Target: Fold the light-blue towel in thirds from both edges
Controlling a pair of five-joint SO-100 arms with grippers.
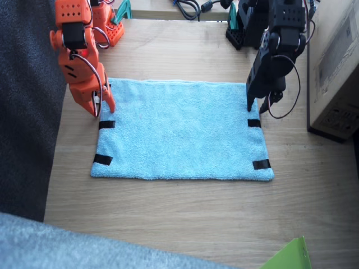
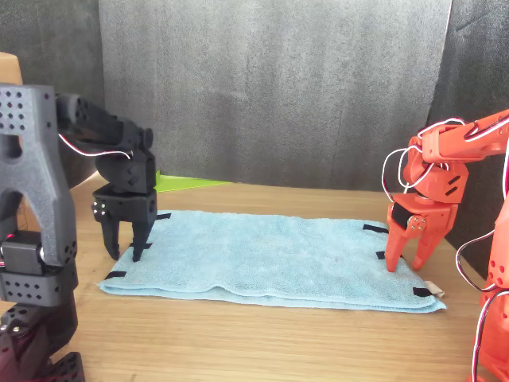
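Note:
The light-blue towel (image 1: 179,134) (image 2: 262,259) lies flat and spread out on the wooden table. Black tape strips mark its short edges (image 1: 106,124) (image 1: 254,123). My right gripper (image 1: 102,108) (image 2: 406,263), the orange one, stands open with its tips down at one short edge, near the far corner, and seems to straddle it. My left gripper (image 1: 255,106) (image 2: 126,251), the black one, is open at the opposite short edge, one finger (image 2: 140,247) on the cloth and the other just outside it. A small white tag (image 2: 433,286) sticks out at a corner in the front view.
A cardboard box (image 1: 336,67) stands close beside the left arm. Cables (image 1: 188,7) lie at the table's far edge. A green sheet (image 1: 289,258) and grey fuzzy fabric (image 1: 56,246) sit near the front edge. Dark foam (image 2: 270,87) backs the front view.

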